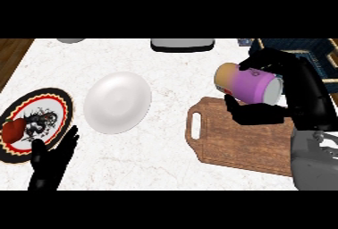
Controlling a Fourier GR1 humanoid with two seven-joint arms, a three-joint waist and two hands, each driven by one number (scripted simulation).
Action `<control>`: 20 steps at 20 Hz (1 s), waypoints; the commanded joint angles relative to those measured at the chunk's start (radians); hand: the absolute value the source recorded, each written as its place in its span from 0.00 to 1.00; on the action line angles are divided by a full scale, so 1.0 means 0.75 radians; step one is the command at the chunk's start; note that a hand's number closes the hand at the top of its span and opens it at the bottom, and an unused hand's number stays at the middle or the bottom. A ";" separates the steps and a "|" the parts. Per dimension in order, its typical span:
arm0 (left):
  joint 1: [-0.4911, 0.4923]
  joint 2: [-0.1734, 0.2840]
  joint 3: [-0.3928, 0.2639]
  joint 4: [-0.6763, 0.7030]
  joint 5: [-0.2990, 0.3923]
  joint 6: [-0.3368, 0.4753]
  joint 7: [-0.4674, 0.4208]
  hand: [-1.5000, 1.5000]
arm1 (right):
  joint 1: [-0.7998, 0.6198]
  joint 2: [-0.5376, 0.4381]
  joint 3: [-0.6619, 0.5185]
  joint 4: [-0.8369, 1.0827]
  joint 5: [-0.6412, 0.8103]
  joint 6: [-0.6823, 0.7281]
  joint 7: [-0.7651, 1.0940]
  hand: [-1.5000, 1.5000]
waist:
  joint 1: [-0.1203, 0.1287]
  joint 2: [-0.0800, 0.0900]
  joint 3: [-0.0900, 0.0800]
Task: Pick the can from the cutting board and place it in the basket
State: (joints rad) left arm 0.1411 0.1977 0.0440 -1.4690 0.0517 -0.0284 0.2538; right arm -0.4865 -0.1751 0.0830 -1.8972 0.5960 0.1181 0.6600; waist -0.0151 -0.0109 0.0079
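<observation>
Right hand (pixel 264 109) curls around a tilted purple can (pixel 249 83) above the cutting board (pixel 231 143); left hand (pixel 49 161) rests open, near left.

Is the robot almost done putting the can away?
About halfway. Done: the can is off the cutting board, lifted and tilted on its side. In hand: the right hand is curled round it, above the board's far end. Left: carrying it to the dark basket at the counter's far right corner and letting go. The left hand rests open by the patterned plate.
</observation>
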 commanded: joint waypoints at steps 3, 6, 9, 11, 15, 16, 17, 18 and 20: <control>0.018 -0.016 -0.017 0.071 -0.032 0.011 0.026 0.50 | -0.260 -0.158 -0.319 -0.067 -0.135 0.117 0.217 1.00 | 0.013 0.011 -0.012; 0.020 -0.047 -0.024 0.093 -0.046 0.029 -0.012 0.50 | -0.415 -0.257 -0.432 -0.001 -0.182 0.157 0.307 1.00 | 0.019 0.011 -0.012; -0.024 -0.043 -0.024 0.145 -0.047 0.009 -0.014 0.50 | -0.483 -0.330 -0.500 0.095 -0.210 0.172 0.303 1.00 | 0.018 0.015 -0.012; -0.019 0.019 0.036 0.078 0.025 -0.049 0.034 0.50 | -0.561 -0.412 -0.572 0.269 -0.248 0.192 0.239 1.00 | 0.032 0.017 -0.011; 0.000 -0.039 -0.007 0.091 -0.024 -0.007 0.007 0.50 | -0.621 -0.508 -0.614 0.440 -0.261 0.207 0.183 1.00 | 0.031 0.017 -0.011; -0.068 -0.052 -0.024 0.080 -0.061 0.039 0.065 0.50 | -0.641 -0.536 -0.630 0.518 -0.275 0.215 0.142 1.00 | 0.030 0.018 -0.011; -0.021 -0.040 -0.026 0.046 -0.044 0.004 0.046 0.50 | -0.620 -0.540 -0.623 0.606 -0.235 0.164 0.027 1.00 | 0.039 0.020 -0.011; 0.025 -0.072 -0.065 -0.009 -0.071 0.035 0.061 0.50 | -0.646 -0.540 -0.611 0.705 -0.197 0.139 0.028 1.00 | 0.053 0.022 -0.010; -0.024 -0.035 -0.013 0.142 -0.039 -0.031 -0.026 0.50 | -0.635 -0.564 -0.613 0.732 -0.211 0.140 -0.043 1.00 | 0.037 0.021 -0.011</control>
State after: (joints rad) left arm 0.1098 0.1741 0.0297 -1.4590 0.0205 -0.0273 0.2636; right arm -0.9442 -0.5591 -0.3650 -1.4679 0.4287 0.2394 0.7095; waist 0.0136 -0.0016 0.0067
